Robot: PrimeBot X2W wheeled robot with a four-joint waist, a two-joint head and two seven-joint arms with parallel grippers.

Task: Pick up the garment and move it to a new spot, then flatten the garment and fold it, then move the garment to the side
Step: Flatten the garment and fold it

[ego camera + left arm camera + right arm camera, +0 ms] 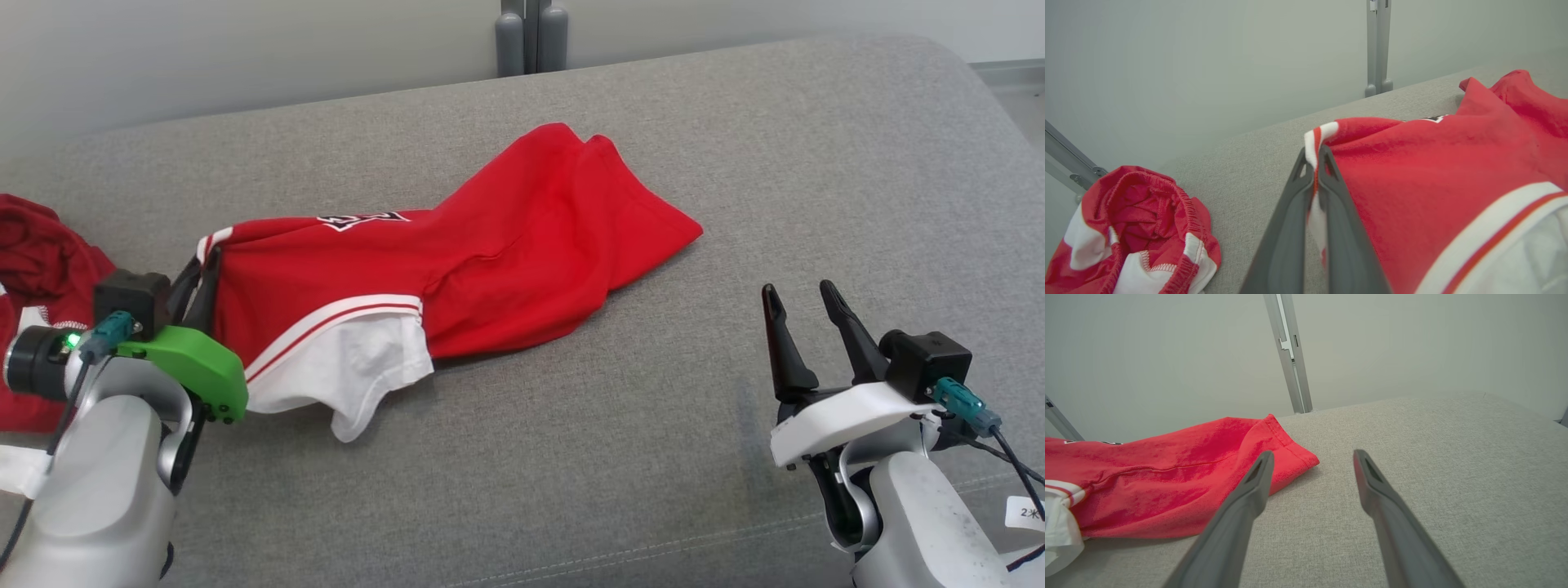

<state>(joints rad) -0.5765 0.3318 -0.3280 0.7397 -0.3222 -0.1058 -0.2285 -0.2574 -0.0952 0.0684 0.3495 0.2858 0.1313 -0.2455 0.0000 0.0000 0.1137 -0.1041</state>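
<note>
so the left gripper (208,263) sits low on the left, jaws pinched tight on the garment (490,253) edge, right gripper (798,291) off to the right, fingers up, jaws spread wide

We see a bright red jersey (506,245) trimmed with a white band and a thin red stripe, with a plain white panel under that trim and a small black-and-white emblem (359,219). The cushion (653,425) is heathered grey. The shorts (1139,228) are deeper red with white panels and white stitching. The left gripper (1315,161) is dark grey behind a green mount (196,367); the right gripper (798,288) is black with a white mount (849,412). The connector (963,400) is teal, and the wall (1167,355) is a pale grey-green.
</note>
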